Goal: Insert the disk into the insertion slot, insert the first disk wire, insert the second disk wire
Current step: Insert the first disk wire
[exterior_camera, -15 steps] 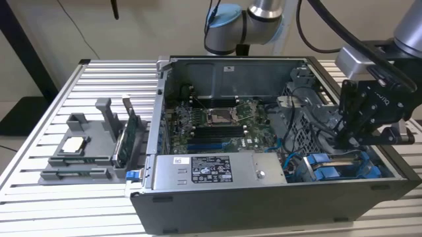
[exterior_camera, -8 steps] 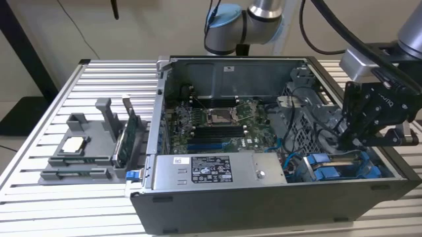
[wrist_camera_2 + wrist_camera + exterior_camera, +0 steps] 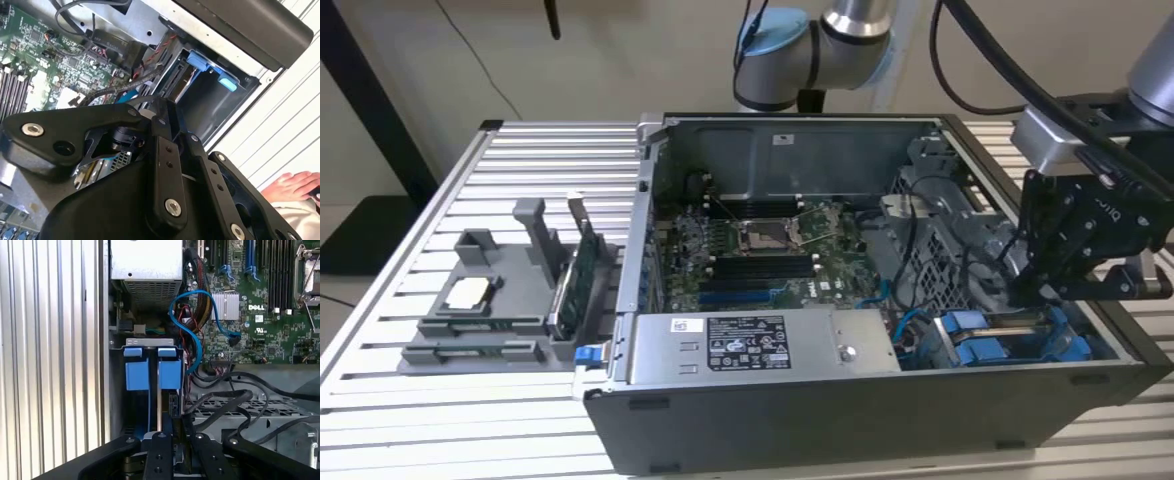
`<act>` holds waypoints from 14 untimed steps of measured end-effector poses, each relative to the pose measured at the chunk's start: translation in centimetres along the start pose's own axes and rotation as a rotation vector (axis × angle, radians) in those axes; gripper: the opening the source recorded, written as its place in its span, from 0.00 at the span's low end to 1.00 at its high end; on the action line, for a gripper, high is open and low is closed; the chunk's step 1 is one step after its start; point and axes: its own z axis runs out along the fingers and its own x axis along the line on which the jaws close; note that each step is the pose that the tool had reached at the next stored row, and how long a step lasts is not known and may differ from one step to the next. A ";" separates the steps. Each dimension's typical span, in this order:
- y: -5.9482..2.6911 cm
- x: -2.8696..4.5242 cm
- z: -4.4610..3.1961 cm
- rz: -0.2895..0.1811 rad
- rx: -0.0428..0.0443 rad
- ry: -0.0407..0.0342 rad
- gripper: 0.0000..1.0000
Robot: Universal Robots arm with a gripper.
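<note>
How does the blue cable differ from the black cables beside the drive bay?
The blue cable is thin and smooth; the black cables are thicker. The blue cable loops in an arc over the circuit board and ends at a dark plug on it; the black cables lie across the perforated metal cage. Both run close beside the drive bay.

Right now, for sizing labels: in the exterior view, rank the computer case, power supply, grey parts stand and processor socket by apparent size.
1. computer case
2. grey parts stand and power supply: too alike to rank
3. processor socket
</note>
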 end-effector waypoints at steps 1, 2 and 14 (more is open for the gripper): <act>-0.01 0.00 0.01 0.000 0.0011 0.0001 0.19; -0.01 0.00 0.01 0.000 0.0012 0.0001 0.19; -0.01 0.00 0.02 -0.001 0.0017 0.0000 0.19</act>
